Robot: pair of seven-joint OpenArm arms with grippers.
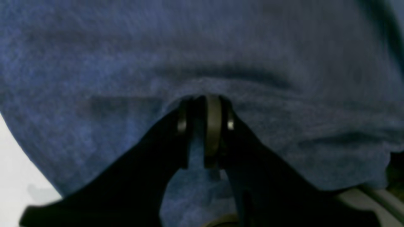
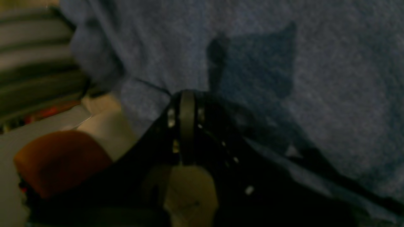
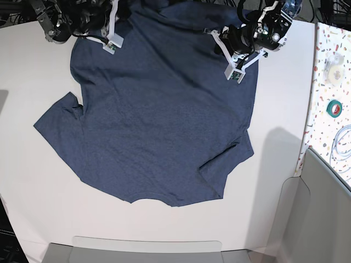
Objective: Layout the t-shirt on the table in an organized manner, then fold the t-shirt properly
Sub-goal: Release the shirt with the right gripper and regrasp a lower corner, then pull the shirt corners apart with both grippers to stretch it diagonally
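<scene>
The dark navy-blue t-shirt (image 3: 159, 120) lies spread face down on the white table (image 3: 33, 181), collar toward the near edge and hem at the far edge, under both arms. Its right sleeve (image 3: 227, 161) is folded in and wrinkled. In the left wrist view my left gripper (image 1: 205, 105) is shut on a pinch of the t-shirt (image 1: 202, 47), with cloth showing between its fingers. My right gripper (image 2: 186, 94) is shut at the edge of the t-shirt (image 2: 284, 78), where a crease runs into its tip. The left arm (image 3: 258, 33) is over the hem's right part and the right arm (image 3: 88, 24) over its left corner.
A confetti-speckled strip (image 3: 332, 33) along the right edge holds a green tape roll (image 3: 335, 106) and a small white object (image 3: 333, 61). Grey panels stand at the near edge (image 3: 148, 249) and near right (image 3: 323, 208). An orange-brown rounded thing (image 2: 60, 157) sits beside the right gripper.
</scene>
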